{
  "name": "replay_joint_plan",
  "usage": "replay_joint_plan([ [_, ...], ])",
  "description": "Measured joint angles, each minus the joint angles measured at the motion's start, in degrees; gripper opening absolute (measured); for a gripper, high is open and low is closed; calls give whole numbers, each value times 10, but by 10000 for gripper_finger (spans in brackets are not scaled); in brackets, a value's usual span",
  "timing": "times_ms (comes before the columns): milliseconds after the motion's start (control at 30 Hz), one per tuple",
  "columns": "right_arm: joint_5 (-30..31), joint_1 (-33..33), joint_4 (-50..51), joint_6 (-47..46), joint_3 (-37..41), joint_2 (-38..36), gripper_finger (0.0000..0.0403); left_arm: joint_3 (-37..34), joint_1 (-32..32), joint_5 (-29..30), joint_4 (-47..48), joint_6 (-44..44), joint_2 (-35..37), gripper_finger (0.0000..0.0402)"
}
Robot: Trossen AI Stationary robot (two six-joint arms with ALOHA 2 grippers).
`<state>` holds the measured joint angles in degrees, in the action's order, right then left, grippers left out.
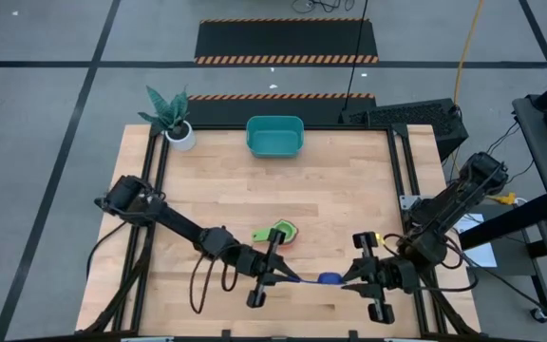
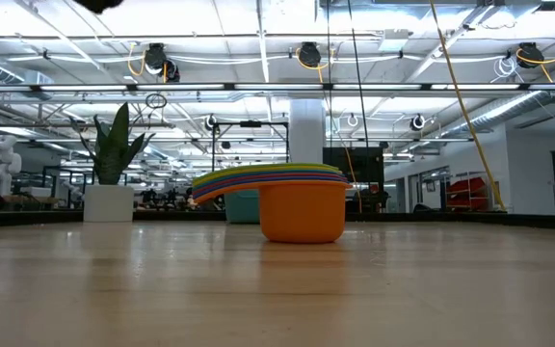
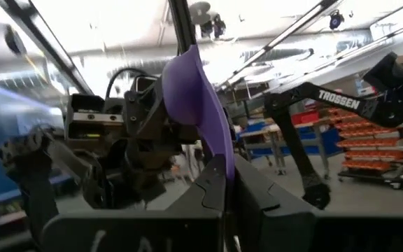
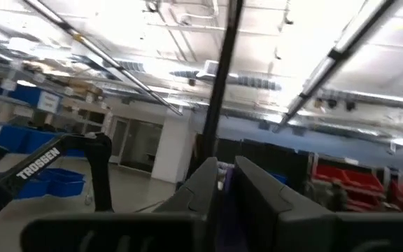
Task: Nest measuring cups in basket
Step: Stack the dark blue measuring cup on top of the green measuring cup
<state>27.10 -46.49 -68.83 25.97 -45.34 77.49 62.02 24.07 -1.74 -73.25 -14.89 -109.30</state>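
A navy-blue measuring cup (image 1: 329, 278) hangs above the table's near edge between my two grippers. My left gripper (image 1: 291, 276) is shut on it from the left. In the left wrist view the cup (image 3: 191, 98) rises from between my fingers. My right gripper (image 1: 351, 276) stands at the cup's other side, its fingers a little apart with a sliver of the cup (image 4: 222, 183) between them. A stack of nested cups (image 1: 278, 233), green on top, rests on its orange bottom cup (image 2: 302, 214) mid-table. The teal basket (image 1: 274, 136) stands at the far edge. My left gripper pinches the cup's thin handle (image 3: 224, 171) between its two fingers, coming from the table's left and slanting a little upward. The fingers lie along the handle. The cup is lifted clear of the table, its bowl beyond the fingertips. My right gripper has the cup's edge between its fingers; whether they touch it I cannot tell.
A small white pot with a green plant (image 1: 174, 123) stands at the far left corner, left of the basket. Bare wooden table (image 1: 349, 190) lies between the stack and the basket. Black frame rails (image 1: 402, 171) run along the table's sides.
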Motion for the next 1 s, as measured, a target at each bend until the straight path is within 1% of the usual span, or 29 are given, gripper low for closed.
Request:
replay_joint_plan([
  [167,96,-26,40,16,0,-21,78,0,2,16,105,51,52,5],
  [233,133,-42,67,27,0,-34,93,0,6,39,157,70,81,6],
  [367,221,-73,138,32,0,-67,120,0,19,93,280,68,141,5],
  [433,267,-88,177,27,0,-86,129,1,26,124,335,68,169,5],
  [567,343,-109,233,8,0,-114,136,1,40,163,439,86,206,5],
  [633,368,-116,248,3,0,-120,136,1,47,181,481,98,221,4],
  [733,391,-124,249,4,0,-125,137,1,52,188,538,138,237,6],
  [933,427,-135,248,18,0,-125,137,1,57,192,581,212,230,4],
  [1000,438,-140,245,23,0,-125,137,-3,60,206,611,244,225,6],
])
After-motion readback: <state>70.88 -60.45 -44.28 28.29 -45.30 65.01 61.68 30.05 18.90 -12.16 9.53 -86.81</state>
